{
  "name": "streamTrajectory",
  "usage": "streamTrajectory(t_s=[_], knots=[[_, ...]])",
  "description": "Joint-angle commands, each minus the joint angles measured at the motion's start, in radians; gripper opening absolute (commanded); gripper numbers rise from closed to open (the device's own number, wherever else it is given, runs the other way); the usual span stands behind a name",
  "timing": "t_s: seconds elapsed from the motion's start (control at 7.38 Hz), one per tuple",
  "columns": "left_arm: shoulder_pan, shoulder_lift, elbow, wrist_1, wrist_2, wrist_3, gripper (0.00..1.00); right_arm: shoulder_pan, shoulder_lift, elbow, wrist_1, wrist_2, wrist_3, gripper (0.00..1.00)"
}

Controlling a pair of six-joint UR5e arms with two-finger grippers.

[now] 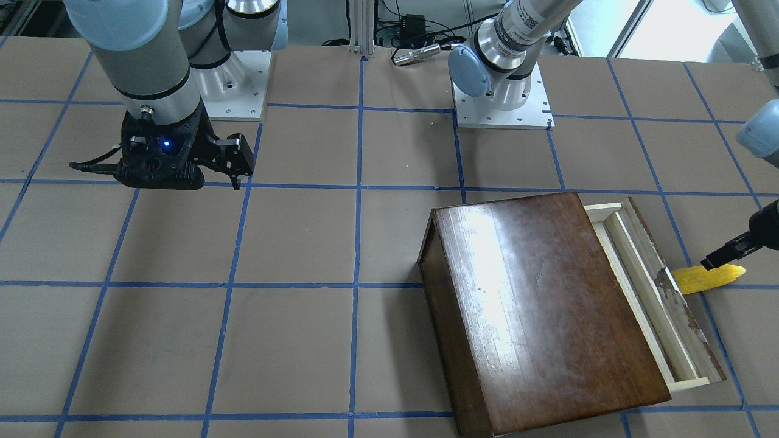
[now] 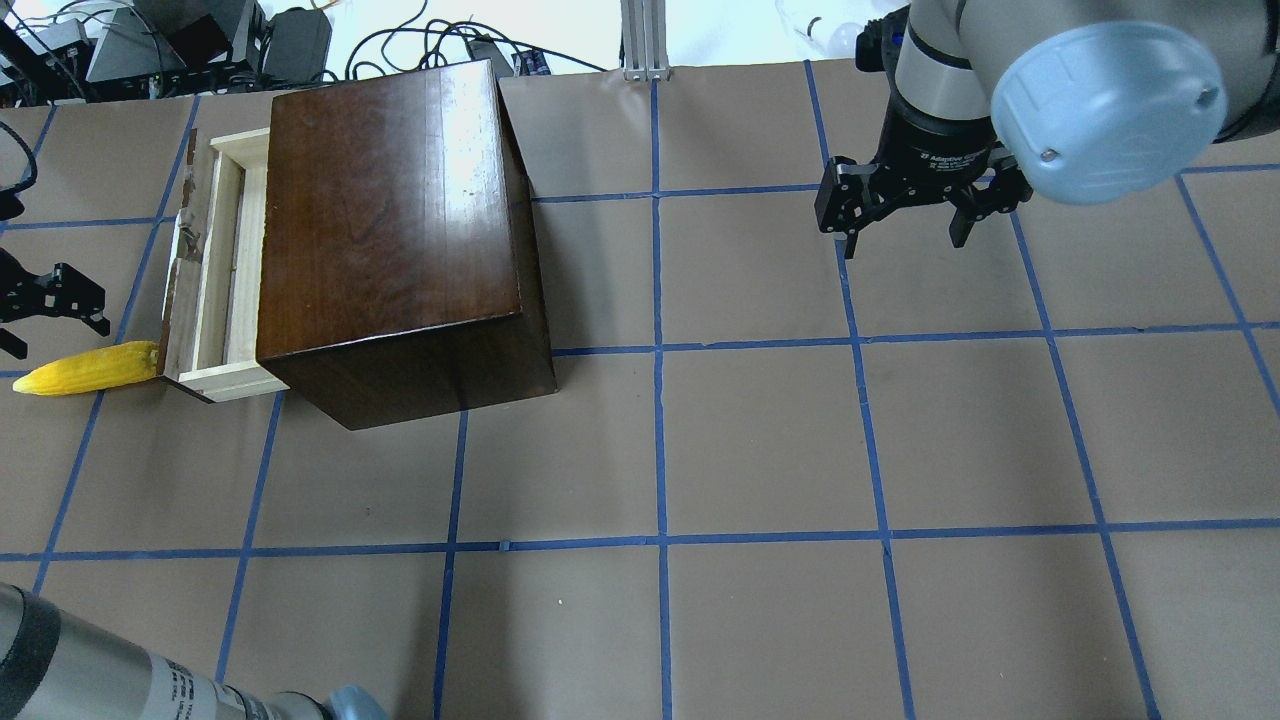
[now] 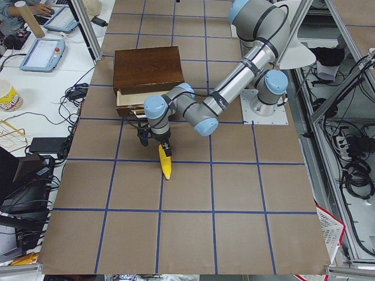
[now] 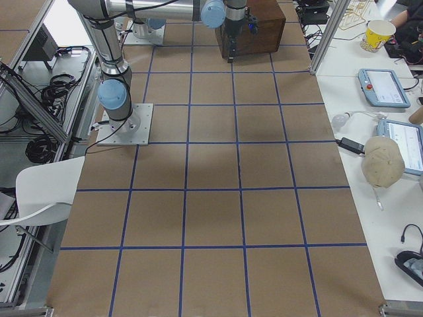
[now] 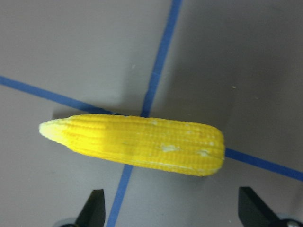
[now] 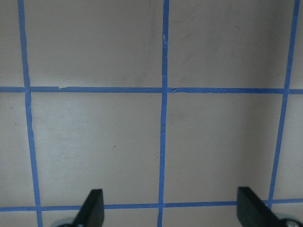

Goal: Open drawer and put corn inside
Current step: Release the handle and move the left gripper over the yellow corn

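A robotics lab is shown. A table (image 4: 211, 218) is covered in brown paper and marked with a blue tape grid (image 4: 264, 189). Two arms (image 3: 246, 64) are bolted to it on metal plates (image 1: 523, 115). Side benches (image 4: 330, 92) are strewn with teach pendants (image 4: 383, 87), cables (image 3: 76, 92) and a paper cup (image 4: 379, 33).

The blue-gridded brown table (image 2: 760, 440) carries a dark wooden box (image 2: 390, 220) and the corn (image 2: 85, 368).

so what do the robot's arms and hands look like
The right arm and left arm are silver-grey tubes with pale blue round joint caps and black bands. The right hand is black, two-fingered, with white lettering on its wrist, a lit blue light and a black cable. The left hand shows black fingertips.
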Motion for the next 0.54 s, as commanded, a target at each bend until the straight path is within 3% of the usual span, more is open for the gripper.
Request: streamTrajectory(t_s=[0.0,0.41], knots=[[0.009,0.0,0.0,0.009,-0.027,-0.055,0.99,0.0,0.0,0.0,-0.001,-0.001,0.0,1.0],[0.007,-0.018,0.01,0.021,-0.056,-0.083,1.0,0.0,0.0,0.0,-0.001,0.001,0.0,1.0]])
